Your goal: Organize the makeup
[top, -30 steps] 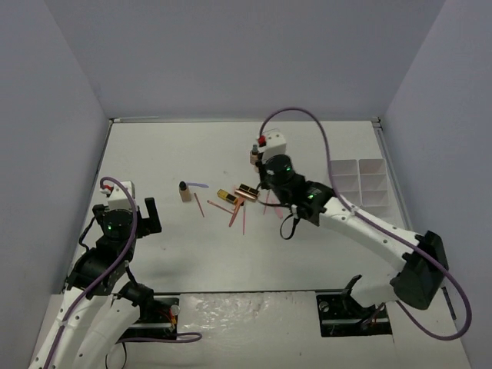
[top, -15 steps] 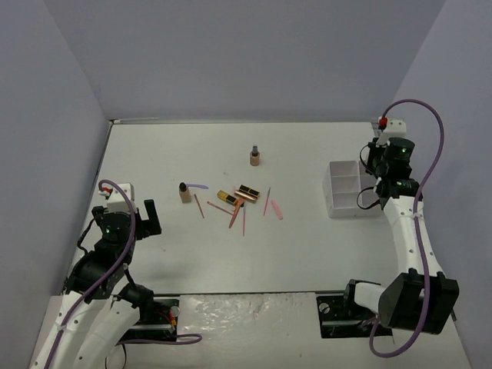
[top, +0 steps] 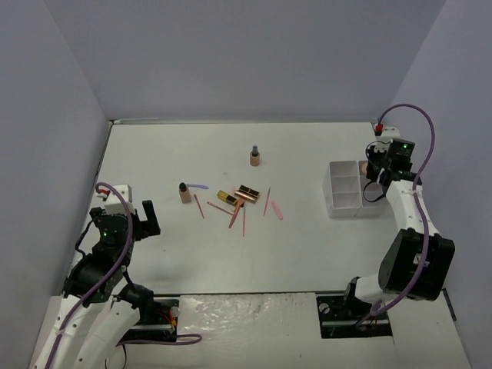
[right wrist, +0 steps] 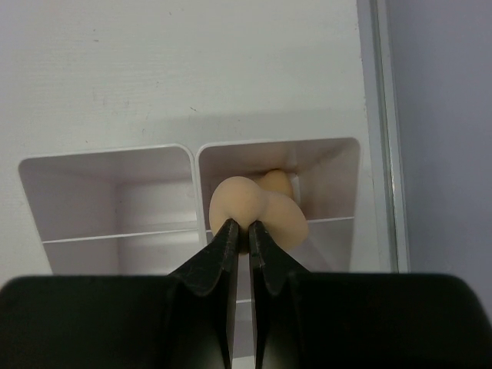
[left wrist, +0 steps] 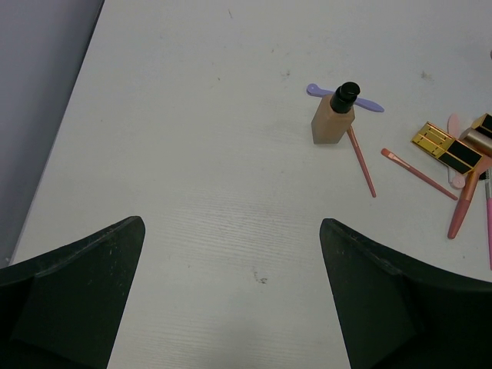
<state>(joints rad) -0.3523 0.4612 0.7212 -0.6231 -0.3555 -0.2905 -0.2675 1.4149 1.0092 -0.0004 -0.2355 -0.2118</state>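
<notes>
- My right gripper (right wrist: 240, 224) is pinched almost closed on a peach sponge (right wrist: 265, 209), over the tray's (right wrist: 108, 156) far-right compartment, close to the table's (right wrist: 154, 61) right edge.
- My left gripper (left wrist: 232, 227) gapes wide and holds nothing, with bare surface below and a tan bottle (left wrist: 332, 119) and sticks (left wrist: 361, 157) ahead.

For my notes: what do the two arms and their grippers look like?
The left arm and right arm have white links, black joints, a green light near each wrist, and a purple cable looping alongside. The left gripper and right gripper have black, wedge-shaped fingers.
</notes>
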